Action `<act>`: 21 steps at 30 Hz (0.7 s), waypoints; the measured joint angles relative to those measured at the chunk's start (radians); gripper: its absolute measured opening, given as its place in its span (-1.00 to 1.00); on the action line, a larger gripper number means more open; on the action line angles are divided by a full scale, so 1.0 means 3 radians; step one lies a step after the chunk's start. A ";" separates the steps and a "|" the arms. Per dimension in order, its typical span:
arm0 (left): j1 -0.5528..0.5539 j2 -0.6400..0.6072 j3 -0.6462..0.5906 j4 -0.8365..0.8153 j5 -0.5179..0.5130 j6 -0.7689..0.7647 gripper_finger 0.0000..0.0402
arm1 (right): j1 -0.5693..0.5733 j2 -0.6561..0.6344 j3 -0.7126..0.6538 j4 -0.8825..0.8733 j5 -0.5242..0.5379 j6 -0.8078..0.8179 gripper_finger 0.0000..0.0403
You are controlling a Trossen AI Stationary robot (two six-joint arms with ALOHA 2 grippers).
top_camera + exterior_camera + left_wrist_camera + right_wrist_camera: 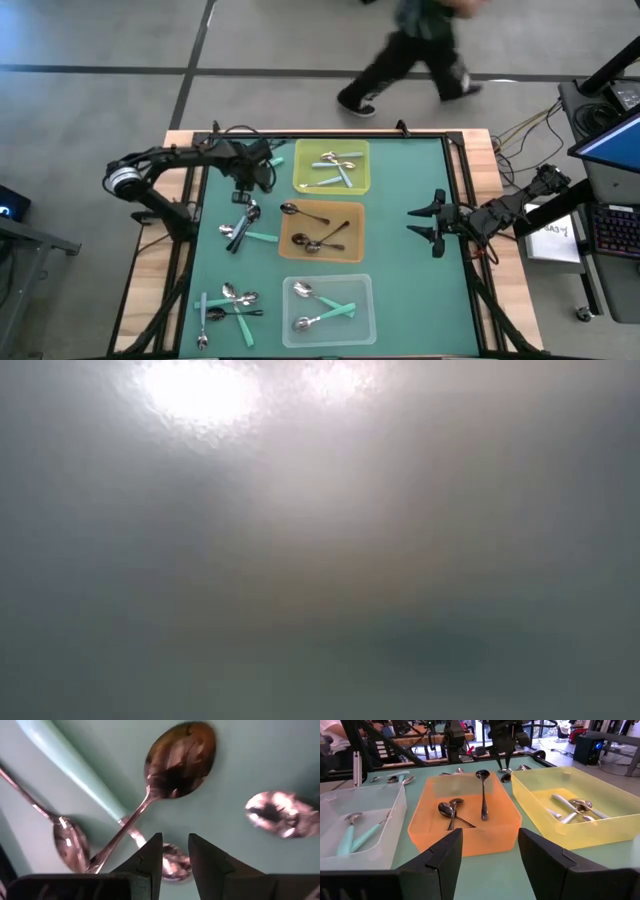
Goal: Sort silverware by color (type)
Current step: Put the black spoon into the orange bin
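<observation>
My left gripper (245, 197) hangs open with a narrow gap over a loose group of spoons (240, 228) lying on the green mat, left of the orange tray. In its wrist view the fingertips (175, 837) stand over a silver spoon bowl (172, 862). Beside it lie dark shiny spoons and another silver bowl (282, 812). A second group of spoons (225, 305) lies near the mat's near left corner. My right gripper (411, 223) waits open at the mat's right side, facing the trays (490, 832).
Three square trays stand in a row down the mat's middle: yellow (360, 185) farthest, orange (352, 212) in the middle, clear (365, 285) nearest, each holding spoons. A person walks past beyond the table's far edge (420, 50). The low view is fogged and shows nothing.
</observation>
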 joint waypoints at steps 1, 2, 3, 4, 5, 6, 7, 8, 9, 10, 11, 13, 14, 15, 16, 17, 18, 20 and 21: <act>0.0025 0.0003 0.0005 0.0000 -0.0003 0.0027 -0.62 | 0.0000 0.0000 0.0000 -0.0001 0.0000 0.0000 -0.08; 0.0043 0.0001 0.0007 -0.0001 -0.0002 0.0047 -0.62 | 0.0001 0.0000 0.0000 -0.0001 0.0000 0.0000 -0.08; 0.0053 -0.0006 0.0010 0.0000 0.0000 0.0063 -0.62 | -0.0001 0.0000 0.0000 0.0000 0.0000 0.0000 -0.08; 0.0061 -0.0011 0.0013 0.0000 0.0001 0.0090 -0.62 | 0.0000 0.0000 0.0000 0.0000 0.0000 0.0000 -0.08; 0.0062 -0.0013 0.0016 0.0000 0.0001 0.0137 -0.62 | 0.0000 0.0000 -0.0001 0.0000 0.0000 0.0000 -0.08; 0.0062 -0.0013 0.0019 0.0003 0.0001 0.0210 -0.62 | 0.0001 0.0000 0.0000 0.0000 0.0000 0.0000 -0.08; 0.0059 -0.0013 0.0019 0.0012 0.0006 0.0299 -0.62 | -0.0001 0.0000 -0.0001 0.0000 0.0000 0.0000 -0.08; 0.0060 -0.0011 0.0019 0.0034 0.0020 0.0397 -0.62 | 0.0001 0.0000 0.0000 0.0000 0.0000 0.0000 -0.08; 0.0059 -0.0009 0.0019 0.0081 0.0039 0.0499 -0.62 | 0.0000 0.0000 0.0000 0.0000 0.0000 0.0000 -0.08; 0.0059 -0.0006 0.0019 0.0129 0.0062 0.0589 -0.62 | 0.0000 0.0000 0.0000 0.0000 0.0000 0.0000 -0.08; 0.0061 0.0004 0.0019 0.0173 0.0069 0.0668 -0.62 | 0.0000 0.0000 0.0000 -0.0001 0.0000 0.0000 -0.08; 0.0062 0.0040 0.0019 0.0295 0.0074 0.0812 -0.62 | 0.0000 0.0000 0.0000 0.0000 0.0000 0.0000 -0.08; 0.0063 0.0067 0.0019 0.0352 0.0077 0.0871 -0.62 | 0.0001 0.0000 0.0000 -0.0001 0.0000 0.0000 -0.08; 0.0067 0.0097 0.0019 0.0393 0.0092 0.0916 -0.62 | 0.0000 0.0000 0.0000 0.0000 0.0000 0.0000 -0.08; 0.0066 0.0135 0.0019 0.0417 0.0108 0.0944 -0.62 | 0.0000 0.0000 0.0000 0.0000 0.0000 0.0000 -0.08; 0.0067 0.0185 0.0019 0.0423 0.0122 0.0961 -0.62 | -0.0001 0.0000 0.0000 0.0000 0.0000 0.0000 -0.08; 0.0068 0.0243 0.0019 0.0420 0.0123 0.0974 -0.62 | 0.0000 0.0000 0.0000 0.0000 0.0000 0.0000 -0.08; 0.0070 0.0372 0.0028 0.0406 0.0122 0.0977 -0.62 | 0.0000 0.0000 0.0000 -0.0001 0.0000 0.0000 -0.08; 0.0069 0.0433 0.0034 0.0410 0.0113 0.0978 -0.62 | 0.0001 0.0000 0.0000 0.0000 0.0000 0.0000 -0.08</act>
